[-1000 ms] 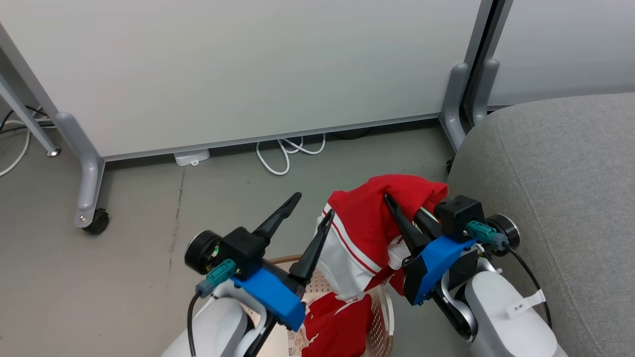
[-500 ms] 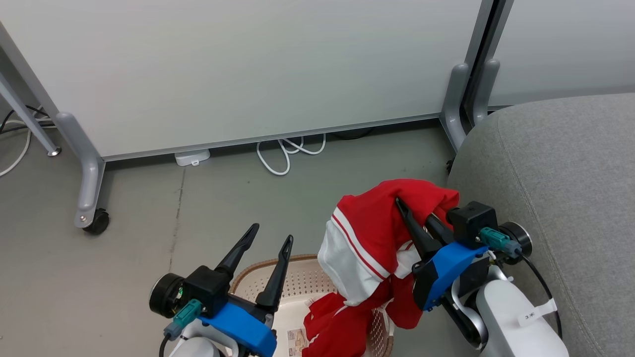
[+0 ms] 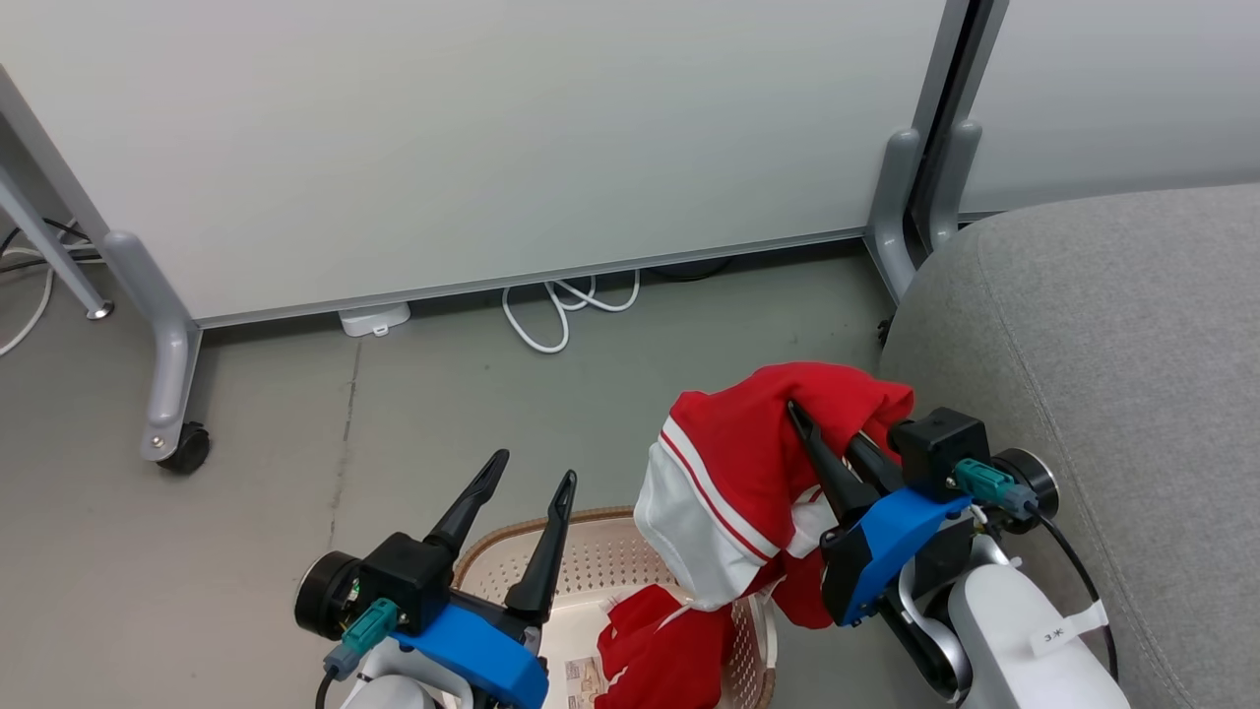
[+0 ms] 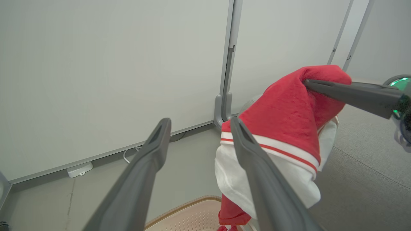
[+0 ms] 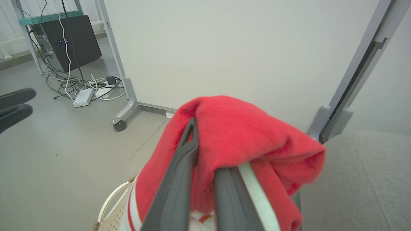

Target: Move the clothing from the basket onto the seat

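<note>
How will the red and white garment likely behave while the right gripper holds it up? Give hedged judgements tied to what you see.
Probably floppy: the red and white garment drapes over the right gripper, its white panel hanging slack above the basket. Likely light for its size: one pinch holds it up. Its hanging tail might snag the rim.

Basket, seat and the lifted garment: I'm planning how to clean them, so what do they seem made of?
Basket: likely moulded plastic, matt cream, rows of holes and a brown woven-look rim. Seat: grey woven upholstery, with a fine speckled weave and a seam. Garment: soft, fuzzy, probably knit fabric, red with white panels; it drapes in folds.
</note>
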